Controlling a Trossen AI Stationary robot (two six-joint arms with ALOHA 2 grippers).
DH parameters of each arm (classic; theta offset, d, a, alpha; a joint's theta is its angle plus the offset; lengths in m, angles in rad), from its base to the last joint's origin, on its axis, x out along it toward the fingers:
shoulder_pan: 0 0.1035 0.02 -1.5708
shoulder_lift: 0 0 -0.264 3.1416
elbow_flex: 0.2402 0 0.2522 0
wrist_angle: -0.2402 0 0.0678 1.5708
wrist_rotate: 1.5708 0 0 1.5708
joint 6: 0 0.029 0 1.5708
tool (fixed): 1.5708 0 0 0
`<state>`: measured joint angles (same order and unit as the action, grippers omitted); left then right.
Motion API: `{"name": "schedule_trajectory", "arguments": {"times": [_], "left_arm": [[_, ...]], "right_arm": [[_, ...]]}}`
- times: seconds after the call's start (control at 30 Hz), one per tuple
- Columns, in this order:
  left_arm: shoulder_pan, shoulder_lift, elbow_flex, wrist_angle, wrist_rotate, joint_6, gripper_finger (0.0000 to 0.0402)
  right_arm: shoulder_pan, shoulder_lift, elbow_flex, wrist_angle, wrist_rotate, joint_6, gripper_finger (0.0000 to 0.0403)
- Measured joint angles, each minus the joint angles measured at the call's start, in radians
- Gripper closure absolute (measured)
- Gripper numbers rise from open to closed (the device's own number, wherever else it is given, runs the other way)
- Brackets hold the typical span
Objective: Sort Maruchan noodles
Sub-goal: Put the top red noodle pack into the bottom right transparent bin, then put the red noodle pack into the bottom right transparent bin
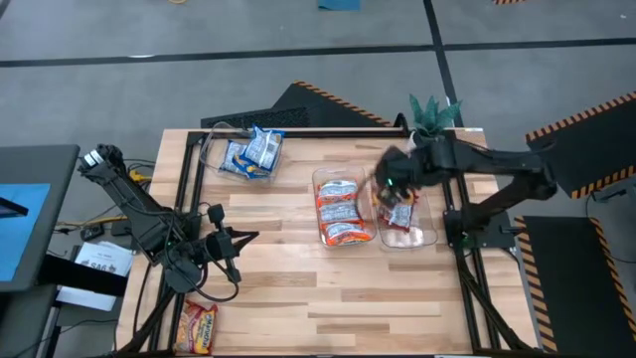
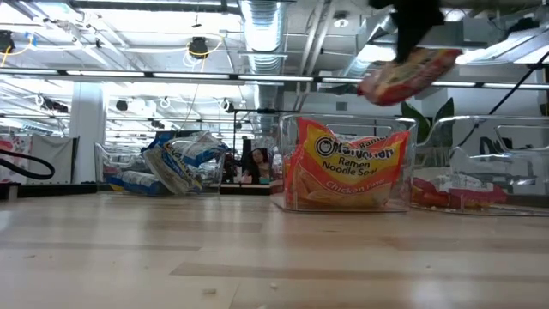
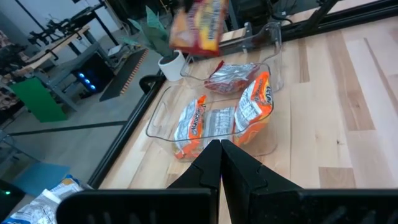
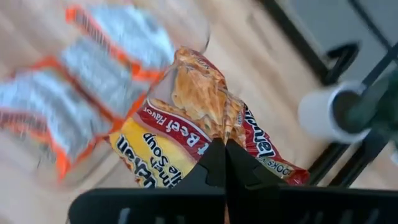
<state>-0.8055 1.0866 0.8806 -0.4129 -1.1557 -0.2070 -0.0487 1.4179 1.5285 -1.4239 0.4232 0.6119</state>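
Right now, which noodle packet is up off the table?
The red-and-yellow packet pinched in the right gripper fingers, hanging above the bins; every other packet lies down.

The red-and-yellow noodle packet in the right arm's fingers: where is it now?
In the high view, the red-and-yellow packet hangs from the right gripper above the rightmost clear bin, beside the bin of orange packets.

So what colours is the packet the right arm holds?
Red and yellow packet, clearest in the right wrist view.
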Motion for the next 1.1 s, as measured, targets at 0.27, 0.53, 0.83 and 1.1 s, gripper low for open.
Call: {"name": "schedule_trajectory", "arguments": {"times": [0.27, 0.53, 0.83, 1.1], "left_arm": [[0.000, 0.000, 0.000, 0.000, 0.000, 0.000, 0.0401], [0.000, 0.000, 0.000, 0.006, -0.001, 0.010, 0.0401], [0.000, 0.000, 0.000, 0.011, -0.002, 0.011, 0.0401], [0.000, 0.000, 0.000, 0.008, -0.003, 0.011, 0.0401]], "right_arm": [[0.176, -0.108, -0.301, -0.026, -0.024, 0.252, 0.0396], [0.263, -0.156, -0.493, 0.135, -0.084, 0.341, 0.0388], [0.298, -0.157, -0.502, 0.219, -0.086, 0.368, 0.0337], [0.296, -0.158, -0.502, 0.206, -0.079, 0.321, 0.0264]]}}
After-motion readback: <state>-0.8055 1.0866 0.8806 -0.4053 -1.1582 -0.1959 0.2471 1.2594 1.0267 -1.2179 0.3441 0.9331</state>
